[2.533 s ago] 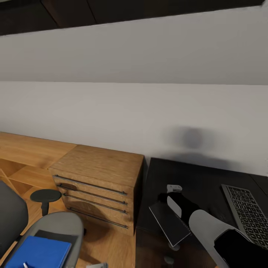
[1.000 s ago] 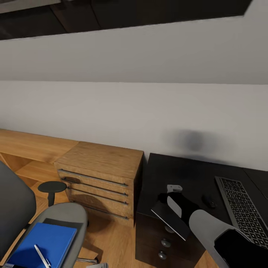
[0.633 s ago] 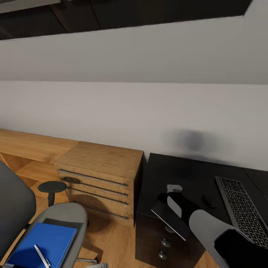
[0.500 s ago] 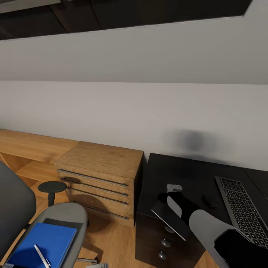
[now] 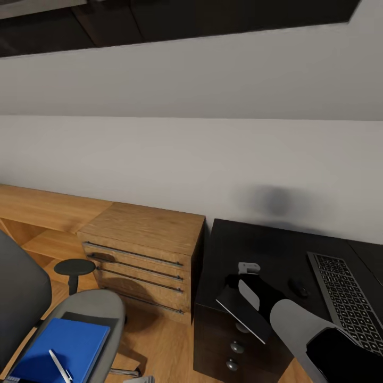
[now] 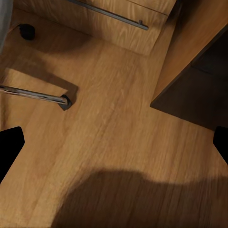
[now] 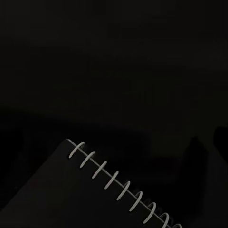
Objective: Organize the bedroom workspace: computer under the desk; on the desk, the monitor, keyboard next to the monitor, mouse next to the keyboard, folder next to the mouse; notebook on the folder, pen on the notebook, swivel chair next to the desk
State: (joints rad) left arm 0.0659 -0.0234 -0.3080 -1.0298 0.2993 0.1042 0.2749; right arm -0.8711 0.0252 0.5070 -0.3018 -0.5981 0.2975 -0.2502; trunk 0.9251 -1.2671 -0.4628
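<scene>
Head view, desk: the long glossy black desk [image 5: 276, 250] with dark drawers and round silver knobs stands just beside a light wooden chest with long metal bar handles [image 5: 143, 255], against the grey wall.
Head view, right gripper: the right gripper [image 5: 242, 282] hangs over the desk's near edge, clamped on a thin flat notebook with a grey glossy cover [image 5: 242, 314], which is tilted and juts out past the edge over the drawers.
Head view, on the desk: a small black oval mouse [image 5: 299, 288] lies near the gripper; a long slim keyboard with black keys [image 5: 346, 300] lies just beyond it.
Head view, chair: the grey padded swivel chair [image 5: 58, 324] stands well apart from the desk, in front of the chest; on its seat lies a bright blue flat folder [image 5: 61, 348] with a short white pen [image 5: 60, 365] on top.
Left wrist view: light wood plank floor [image 6: 118, 142], the chest's lowest drawer, a chrome chair leg [image 6: 33, 94]; the left gripper's dark fingertips [image 6: 9, 149] sit wide apart with nothing between them.
Right wrist view: the notebook's wire spiral binding [image 7: 123, 187] before the desk's black top.
</scene>
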